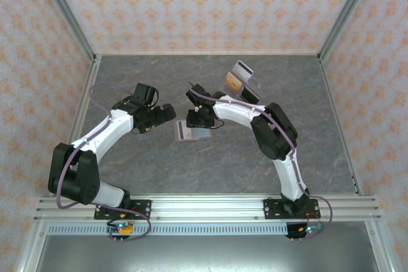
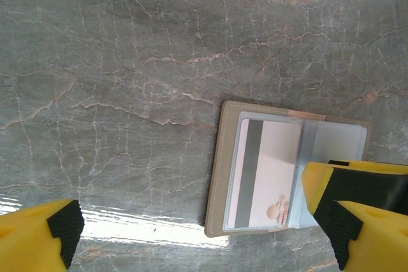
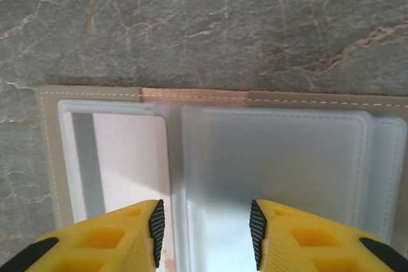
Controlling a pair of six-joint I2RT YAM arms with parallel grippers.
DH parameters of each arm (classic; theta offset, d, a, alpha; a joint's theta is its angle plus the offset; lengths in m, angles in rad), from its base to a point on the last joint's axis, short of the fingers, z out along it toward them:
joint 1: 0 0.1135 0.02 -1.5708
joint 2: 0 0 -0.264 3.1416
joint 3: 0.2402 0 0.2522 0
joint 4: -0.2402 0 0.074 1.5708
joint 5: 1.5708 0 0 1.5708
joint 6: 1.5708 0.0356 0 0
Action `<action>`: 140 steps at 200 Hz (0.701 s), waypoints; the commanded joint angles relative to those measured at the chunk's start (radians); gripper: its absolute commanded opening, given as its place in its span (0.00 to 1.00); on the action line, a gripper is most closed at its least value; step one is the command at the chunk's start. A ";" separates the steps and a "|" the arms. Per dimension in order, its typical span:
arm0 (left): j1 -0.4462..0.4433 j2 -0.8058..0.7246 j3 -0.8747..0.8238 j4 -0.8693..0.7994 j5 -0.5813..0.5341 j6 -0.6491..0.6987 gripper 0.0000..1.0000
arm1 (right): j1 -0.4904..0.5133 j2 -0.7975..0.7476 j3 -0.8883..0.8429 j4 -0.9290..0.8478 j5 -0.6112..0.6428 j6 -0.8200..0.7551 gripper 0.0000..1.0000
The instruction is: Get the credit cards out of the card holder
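Reaching over the clear pockets of the open card holder (image 3: 48,151), the right gripper (image 3: 204,224) hides whatever lies beneath it

Its fingers stand partway closed over the holder, the right one above a frosted leaf. Whether the pads press it I cannot tell, since the picture's lower edge cuts off the fingers and the holder's near side. A peach strip along the holder's far edge is too blurred to name. From above, the right arm covers part of the holder, which lies flat and open on the grey marbled table (image 2: 127,62). It has a taupe border with pale stitching and translucent pockets; one pocket shows a whitish-pink card (image 2: 274,164) with a grey stripe. The left gripper (image 2: 197,224) hangs just beside the holder, fingers spread wide, gripping nothing
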 commanded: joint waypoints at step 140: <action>-0.096 0.190 0.025 0.177 0.226 -0.060 0.54 | -0.095 -0.179 -0.241 0.250 -0.210 0.125 0.30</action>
